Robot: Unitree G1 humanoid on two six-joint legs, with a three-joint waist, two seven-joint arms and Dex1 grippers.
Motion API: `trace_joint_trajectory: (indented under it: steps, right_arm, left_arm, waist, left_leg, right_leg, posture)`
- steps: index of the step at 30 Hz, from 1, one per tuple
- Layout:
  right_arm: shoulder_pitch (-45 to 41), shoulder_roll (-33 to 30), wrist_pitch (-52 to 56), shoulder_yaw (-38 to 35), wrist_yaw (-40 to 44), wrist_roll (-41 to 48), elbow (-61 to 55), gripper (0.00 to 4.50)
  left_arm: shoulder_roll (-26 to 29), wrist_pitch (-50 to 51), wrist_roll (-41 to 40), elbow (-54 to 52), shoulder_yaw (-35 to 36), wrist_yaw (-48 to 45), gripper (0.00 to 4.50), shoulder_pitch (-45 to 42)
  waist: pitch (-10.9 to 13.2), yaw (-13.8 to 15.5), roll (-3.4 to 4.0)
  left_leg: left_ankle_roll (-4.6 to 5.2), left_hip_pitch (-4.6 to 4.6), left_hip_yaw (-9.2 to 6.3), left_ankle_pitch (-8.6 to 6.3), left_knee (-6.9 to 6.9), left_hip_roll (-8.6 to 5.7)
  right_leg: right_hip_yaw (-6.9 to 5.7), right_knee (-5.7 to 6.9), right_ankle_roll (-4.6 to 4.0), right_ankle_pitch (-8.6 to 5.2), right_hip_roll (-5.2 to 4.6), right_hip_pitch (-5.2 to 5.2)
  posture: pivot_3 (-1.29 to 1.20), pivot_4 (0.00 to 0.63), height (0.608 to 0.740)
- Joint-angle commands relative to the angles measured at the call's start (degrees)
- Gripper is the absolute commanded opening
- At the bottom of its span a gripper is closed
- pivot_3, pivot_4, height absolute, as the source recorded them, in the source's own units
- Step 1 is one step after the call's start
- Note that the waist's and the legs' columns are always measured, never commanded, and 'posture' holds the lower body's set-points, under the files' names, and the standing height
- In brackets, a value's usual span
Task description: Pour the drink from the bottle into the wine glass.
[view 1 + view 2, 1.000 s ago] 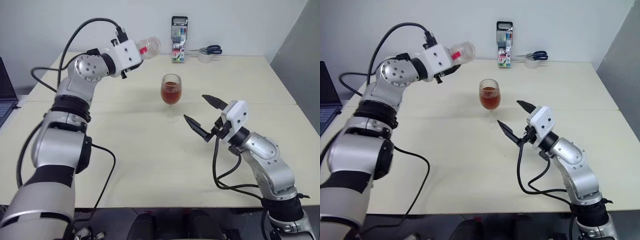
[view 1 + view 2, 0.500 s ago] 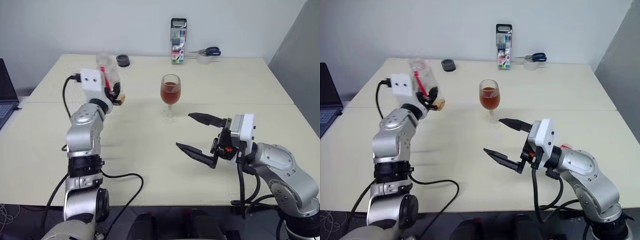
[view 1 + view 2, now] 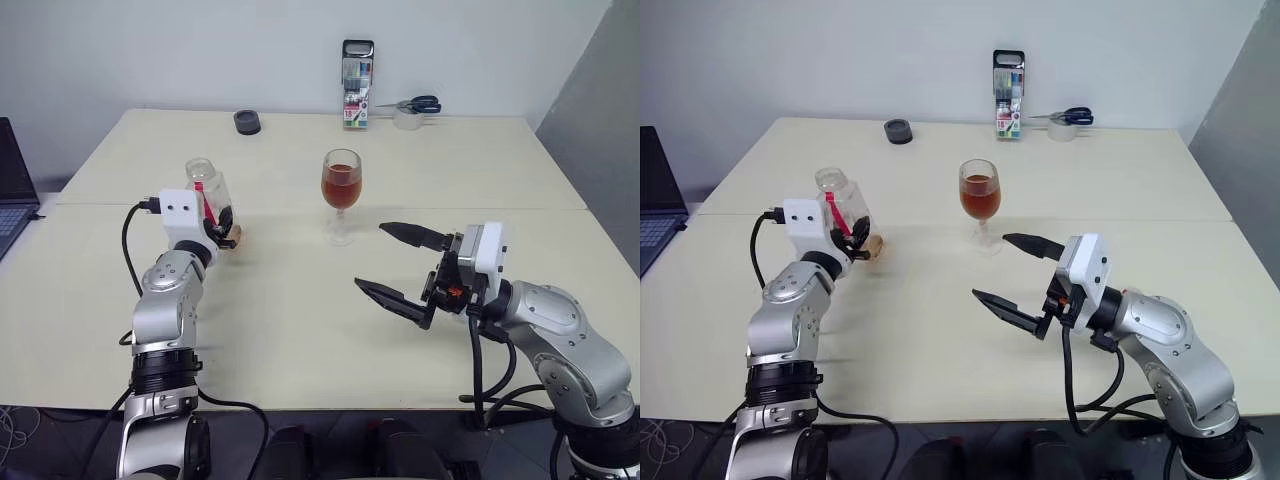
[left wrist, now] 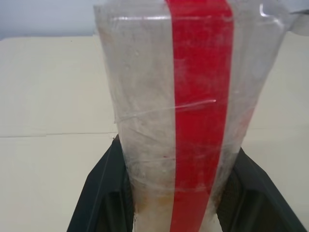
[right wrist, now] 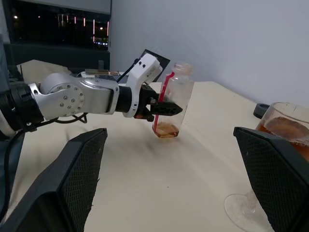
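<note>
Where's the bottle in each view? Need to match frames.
Left eye view: bottle left of centre, upright in the left hand.
Right eye view: bottle left of centre, same grip.
Left wrist view: bottle up close, red strip facing the camera.
Right wrist view: bottle mid-picture.
Shared landmark: wine glass, to the bottle's right in both eye views.

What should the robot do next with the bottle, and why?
Probably open the left gripper and let go. The bottle stands upright, nearly empty, at or just above the table, and the wine glass already holds the drink. The pouring looks done.
</note>
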Motion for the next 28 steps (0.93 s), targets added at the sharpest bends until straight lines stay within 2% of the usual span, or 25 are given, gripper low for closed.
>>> trace_joint_trajectory:
  steps: [1,9,15,18,23,25,28]
  right_arm:
    - [-0.72,0.49,-1.25,-0.08,-0.32,-0.15,-0.99,4.5]
    - [-1.45,1.4,-1.53,0.34,-1.11,-2.11,0.09,4.5]
    - [-1.17,1.36,-1.29,0.24,-1.28,-2.65,-0.02,4.5]
    - [-0.09,1.01,-0.69,0.23,-1.67,-2.81,-0.38,4.5]
    - [6.72,-1.87,2.38,-1.35,-4.91,-6.09,-0.62,4.5]
    - [10.97,-2.12,3.66,-3.37,-8.97,-8.65,-1.64,4.5]
    - [14.82,0.81,9.45,-6.11,-18.29,-11.2,-5.21,4.5]
  left_arm:
    - [0.83,-4.73,-0.13,1.42,-0.3,-1.05,1.69,-0.63]
    - [0.97,-10.73,-1.16,10.18,0.37,-2.46,1.69,-1.01]
    - [1.28,-10.45,-1.73,10.65,0.5,-2.65,3.65,-0.77]
    - [1.37,-9.61,-1.81,9.26,0.34,-2.8,4.46,0.07]
    - [1.86,-3.81,-2.03,0.12,-0.06,-2.99,4.46,6.48]
    - [1.8,-0.3,-2.74,-5.97,0.09,-2.76,4.46,10.23]
    - [2.49,3.61,-1.88,-14.31,-0.73,-2.03,4.46,15.38]
  waist:
    - [0.0,0.0,0.0]
    - [-0.01,0.01,-0.01]
    - [0.0,-0.03,-0.01]
    - [0.0,-0.01,-0.01]
    - [-0.01,-0.04,-0.01]
    - [-0.01,0.02,-0.01]
    - [-0.01,0.02,-0.01]
  left_leg:
    - [0.01,0.0,0.01,0.0,0.0,0.0]
    - [0.04,0.02,0.0,-0.02,0.0,0.0]
    - [0.05,0.04,0.0,-0.03,-0.01,0.0]
    - [0.05,0.01,-0.03,-0.03,-0.01,0.0]
    - [0.04,0.02,-0.01,-0.03,-0.06,0.02]
    - [0.04,0.01,-0.03,-0.03,-0.07,0.02]
    - [0.03,0.01,-0.02,-0.03,-0.08,0.04]
  right_leg:
    - [0.0,0.0,0.0,0.0,0.0,0.0]
    - [-0.01,-0.01,0.0,0.0,0.0,0.01]
    - [-0.01,-0.01,0.0,0.0,0.0,0.03]
    - [-0.04,-0.03,0.0,0.0,0.0,0.03]
    - [-0.01,-0.05,0.0,0.0,0.0,0.03]
    - [-0.01,-0.08,0.0,0.0,-0.01,0.04]
    - [0.0,-0.05,0.01,-0.01,-0.02,0.03]
  posture:
    - [0.0,0.15,0.74]
    - [0.0,0.15,0.74]
    - [0.0,0.15,0.74]
    - [0.0,0.15,0.74]
    - [0.0,0.15,0.74]
    - [0.0,0.15,0.74]
    - [0.0,0.15,0.74]
